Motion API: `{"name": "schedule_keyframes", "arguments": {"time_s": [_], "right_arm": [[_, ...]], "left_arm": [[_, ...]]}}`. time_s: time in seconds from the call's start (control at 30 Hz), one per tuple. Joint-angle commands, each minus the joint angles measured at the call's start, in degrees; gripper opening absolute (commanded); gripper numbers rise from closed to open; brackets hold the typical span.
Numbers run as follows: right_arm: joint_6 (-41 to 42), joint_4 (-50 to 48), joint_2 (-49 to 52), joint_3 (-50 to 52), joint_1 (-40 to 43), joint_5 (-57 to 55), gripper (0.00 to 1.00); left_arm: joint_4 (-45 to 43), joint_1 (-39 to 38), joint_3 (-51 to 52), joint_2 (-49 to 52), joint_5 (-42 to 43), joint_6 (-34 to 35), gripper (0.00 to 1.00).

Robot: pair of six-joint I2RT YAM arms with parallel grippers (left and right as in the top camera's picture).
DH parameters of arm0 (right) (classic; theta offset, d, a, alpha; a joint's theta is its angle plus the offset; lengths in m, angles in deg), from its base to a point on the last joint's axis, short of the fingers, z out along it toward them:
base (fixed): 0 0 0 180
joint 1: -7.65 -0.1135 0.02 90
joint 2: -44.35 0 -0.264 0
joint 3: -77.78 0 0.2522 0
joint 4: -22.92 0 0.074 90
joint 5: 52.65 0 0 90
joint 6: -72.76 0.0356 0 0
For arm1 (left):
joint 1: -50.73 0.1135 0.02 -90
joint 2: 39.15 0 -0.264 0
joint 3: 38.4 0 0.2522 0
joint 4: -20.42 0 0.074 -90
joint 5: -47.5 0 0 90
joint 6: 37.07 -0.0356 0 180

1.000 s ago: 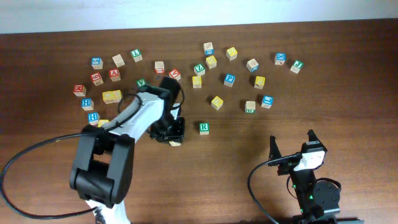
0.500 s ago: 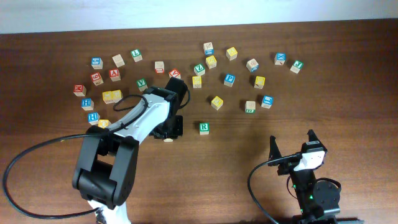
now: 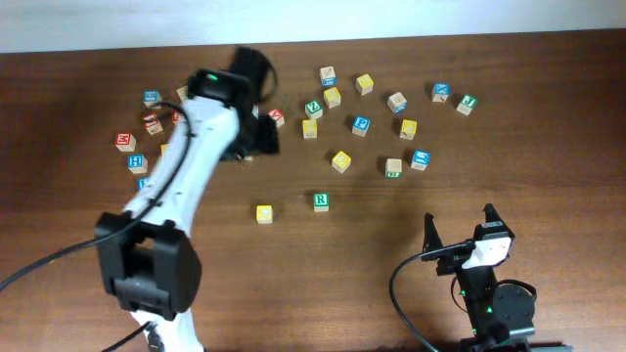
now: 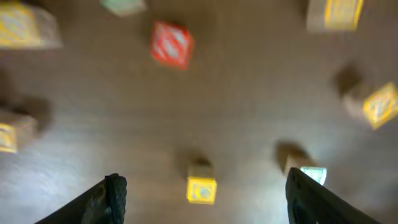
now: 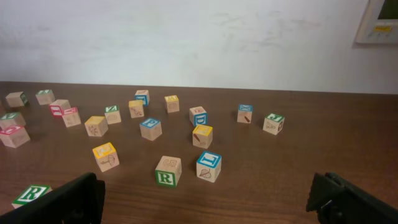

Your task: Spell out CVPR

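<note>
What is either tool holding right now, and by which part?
Nothing. The left tool is open and empty; the yellow block lies free. The right tool is open and empty too.

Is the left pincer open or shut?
Open: the left pincer has fingers wide apart, nothing between, and the yellow block lies free on the table.

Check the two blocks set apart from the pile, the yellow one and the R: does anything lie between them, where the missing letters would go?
Nothing visible does. Overhead, the yellow block and the R block lie apart with only bare table between them. The left wrist view shows the same open gap.
</note>
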Motion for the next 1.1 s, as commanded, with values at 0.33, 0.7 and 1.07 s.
{"name": "schedule_keyframes", "arguments": {"time_s": [0.33,0.7,1.07], "right_arm": [[0.22,0.28,-0.37,0.31,0.31,-0.68,0.98],[0.22,0.28,-0.37,0.31,0.31,-0.68,0.98],[0.22,0.28,-0.37,0.31,0.31,-0.68,0.98]], "left_arm": [[-18.93,15.52,-2.97,-0.42,-0.11,2.25,0.99],[-26.75,15.89,-2.78,6.97,-5.16,2.25,0.99],[-24.09,12.87,-2.58,17.27,0.07,-5.55,0.89]]}}
